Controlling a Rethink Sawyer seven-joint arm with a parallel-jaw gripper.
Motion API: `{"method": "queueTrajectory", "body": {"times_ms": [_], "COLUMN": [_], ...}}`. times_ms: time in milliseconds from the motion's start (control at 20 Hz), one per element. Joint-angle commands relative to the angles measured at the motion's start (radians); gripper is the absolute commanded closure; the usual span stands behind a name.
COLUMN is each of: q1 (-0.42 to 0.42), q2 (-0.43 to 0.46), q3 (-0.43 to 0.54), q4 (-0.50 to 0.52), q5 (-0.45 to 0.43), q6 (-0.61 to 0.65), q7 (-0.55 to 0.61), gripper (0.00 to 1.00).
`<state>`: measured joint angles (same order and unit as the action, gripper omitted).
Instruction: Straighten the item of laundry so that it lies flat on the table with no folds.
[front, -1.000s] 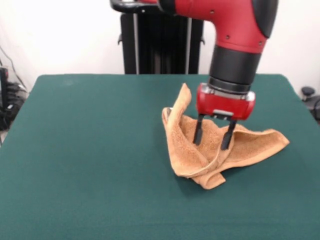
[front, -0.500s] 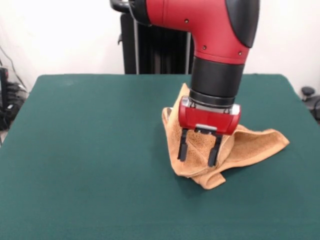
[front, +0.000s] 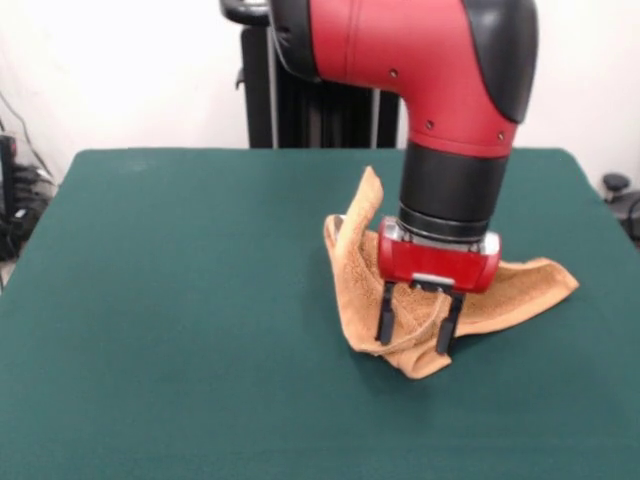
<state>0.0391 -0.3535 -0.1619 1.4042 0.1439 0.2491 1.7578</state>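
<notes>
— Orange-tan terry, one towel (front: 365, 275), crumpled right of centre on the green table (front: 180, 330). No writing or label readable on it.

— How does it lie?

— One corner peaks up toward 12 o'clock, a tail runs out toward 3 o'clock, and a fold bulges at 6.

— And the gripper (front: 418, 325)?

— One, its two black fingers (front: 385, 315) fully parted, straddling the fold at the towel's 6 o'clock edge and hovering above the cloth.
</notes>
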Motion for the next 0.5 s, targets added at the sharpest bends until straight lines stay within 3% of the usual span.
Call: {"method": "queueTrajectory", "body": {"times_ms": [50,300,500], "q1": [0.04,0.025,0.031], "q2": [0.1,0.17,0.168], "q3": [0.104,0.135,0.126], "q4": [-0.011,-0.046,-0.037], "q5": [-0.052,-0.067,-0.067], "q6": [-0.001,-0.089,-0.087], "q7": [0.081,0.075,0.09], "gripper": [0.0,0.0,0.0]}}
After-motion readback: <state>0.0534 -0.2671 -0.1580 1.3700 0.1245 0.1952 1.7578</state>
